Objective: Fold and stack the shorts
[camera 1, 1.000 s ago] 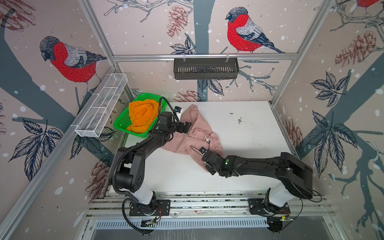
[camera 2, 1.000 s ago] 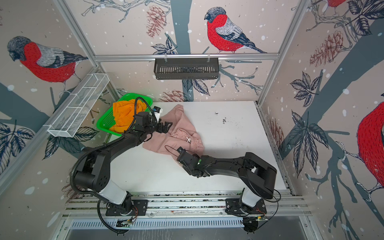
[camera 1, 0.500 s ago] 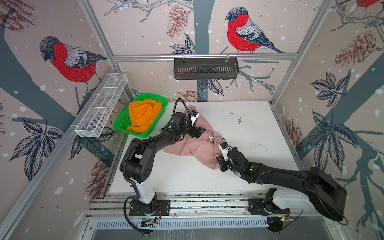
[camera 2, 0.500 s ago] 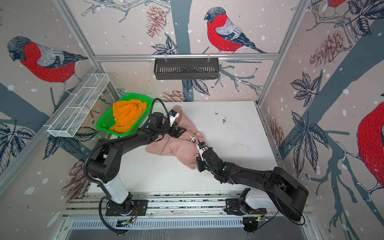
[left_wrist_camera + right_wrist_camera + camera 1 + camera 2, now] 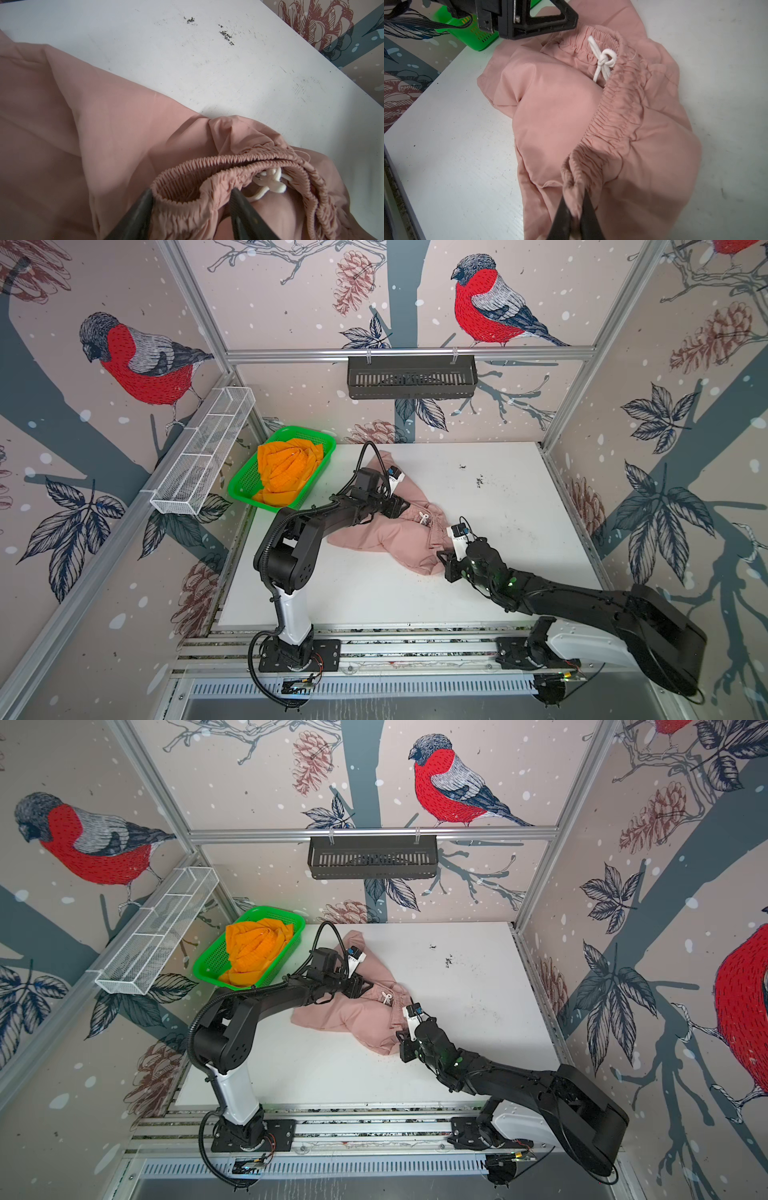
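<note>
Mid-table, pink shorts (image 5: 386, 536) lie diagonally; right claw (image 5: 576, 197) pinches waistband (image 5: 614, 104), left claw (image 5: 192, 193) seemingly agape.

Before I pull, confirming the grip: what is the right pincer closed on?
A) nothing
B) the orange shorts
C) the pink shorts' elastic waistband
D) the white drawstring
C: in the right wrist view the right pincer is shut on the gathered waistband of the pink shorts; the white drawstring lies free.
</note>
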You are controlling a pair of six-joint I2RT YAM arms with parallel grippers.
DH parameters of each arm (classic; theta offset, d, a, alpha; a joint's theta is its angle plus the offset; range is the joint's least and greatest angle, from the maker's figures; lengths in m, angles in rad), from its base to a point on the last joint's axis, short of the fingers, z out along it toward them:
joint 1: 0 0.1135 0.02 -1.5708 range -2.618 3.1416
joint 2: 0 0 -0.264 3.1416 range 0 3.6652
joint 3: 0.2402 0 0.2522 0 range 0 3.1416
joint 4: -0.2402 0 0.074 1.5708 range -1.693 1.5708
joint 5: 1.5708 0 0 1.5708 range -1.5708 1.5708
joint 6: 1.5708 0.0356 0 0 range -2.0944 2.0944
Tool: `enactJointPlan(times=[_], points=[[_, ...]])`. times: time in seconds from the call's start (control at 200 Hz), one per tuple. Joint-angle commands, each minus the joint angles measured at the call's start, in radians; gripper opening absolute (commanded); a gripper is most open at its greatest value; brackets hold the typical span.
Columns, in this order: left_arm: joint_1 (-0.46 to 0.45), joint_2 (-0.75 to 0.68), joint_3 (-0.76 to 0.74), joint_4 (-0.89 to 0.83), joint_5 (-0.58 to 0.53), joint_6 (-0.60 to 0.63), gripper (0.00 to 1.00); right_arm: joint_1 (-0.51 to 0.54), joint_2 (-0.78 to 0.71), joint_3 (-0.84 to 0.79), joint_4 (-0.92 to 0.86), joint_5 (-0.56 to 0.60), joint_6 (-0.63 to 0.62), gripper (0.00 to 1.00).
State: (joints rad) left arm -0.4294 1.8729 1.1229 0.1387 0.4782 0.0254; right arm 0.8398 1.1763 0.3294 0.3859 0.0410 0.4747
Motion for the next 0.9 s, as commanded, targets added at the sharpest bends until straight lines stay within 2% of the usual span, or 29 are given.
enactJointPlan(times=[0.0, 0.18, 0.265, 0.33, 0.45, 0.535, 0.73, 0.895], points=[[0.0, -0.017, -0.019, 0.008, 0.019, -0.002, 0.65, -0.011, 0.002, -0.009, 0.055, -0.011, 0.019, 0.04], [-0.002, -0.005, -0.021, -0.007, 0.003, 0.009, 0.68, -0.025, 0.011, -0.013, 0.076, -0.032, 0.018, 0.04], [-0.003, 0.006, -0.016, 0.007, 0.019, 0.004, 0.65, -0.025, 0.016, -0.01, 0.075, -0.036, 0.016, 0.04], [-0.005, 0.017, 0.003, -0.003, 0.026, 0.002, 0.52, -0.028, 0.022, -0.009, 0.074, -0.035, 0.017, 0.04], [-0.012, 0.013, 0.012, -0.011, 0.017, -0.003, 0.14, -0.038, 0.018, -0.009, 0.08, -0.039, 0.023, 0.04], [-0.014, 0.006, 0.003, 0.004, 0.029, -0.006, 0.0, -0.045, -0.003, -0.006, 0.078, -0.038, 0.021, 0.04], [-0.014, -0.021, 0.013, 0.003, 0.041, -0.005, 0.0, -0.085, -0.062, -0.004, 0.041, -0.04, 0.013, 0.04], [-0.014, -0.117, 0.066, -0.071, -0.061, -0.02, 0.0, -0.136, -0.149, 0.06, -0.091, -0.005, -0.019, 0.03]])
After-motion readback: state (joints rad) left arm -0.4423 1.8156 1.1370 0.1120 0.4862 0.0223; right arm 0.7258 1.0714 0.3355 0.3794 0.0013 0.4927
